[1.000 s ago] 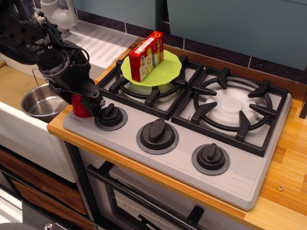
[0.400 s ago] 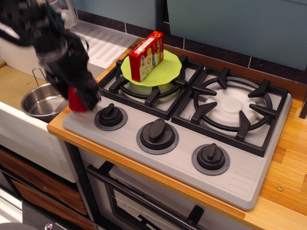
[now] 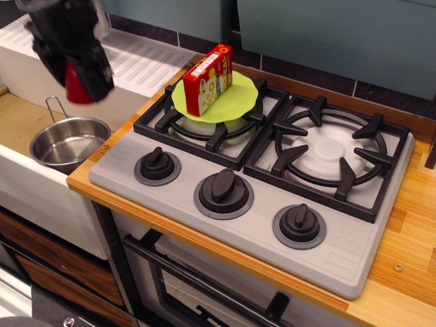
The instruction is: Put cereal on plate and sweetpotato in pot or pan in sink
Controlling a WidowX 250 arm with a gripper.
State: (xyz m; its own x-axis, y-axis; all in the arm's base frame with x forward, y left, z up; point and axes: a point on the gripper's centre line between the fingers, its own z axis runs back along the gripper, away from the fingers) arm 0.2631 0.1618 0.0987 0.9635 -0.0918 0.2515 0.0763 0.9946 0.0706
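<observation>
The red and yellow cereal box (image 3: pixel 208 79) stands on its edge on the lime-green plate (image 3: pixel 231 99), which rests on the back-left burner. My black gripper (image 3: pixel 82 80) is shut on the dark-red sweetpotato (image 3: pixel 77 86) and holds it in the air above the sink (image 3: pixel 27 129), just behind and above the steel pot (image 3: pixel 68 143). The pot sits in the tan sink basin with its wire handle at the back left. The image of the arm is blurred.
The grey stove top (image 3: pixel 259 225) has three black knobs along the front and two black burner grates. A white ribbed drainboard (image 3: pixel 143 61) lies behind the sink. The wooden counter edge (image 3: pixel 88 187) runs between sink and stove.
My gripper has lifted the sweetpotato off the stove's front-left corner and carried it up and left over the sink. The cereal box, plate and pot have not moved.
</observation>
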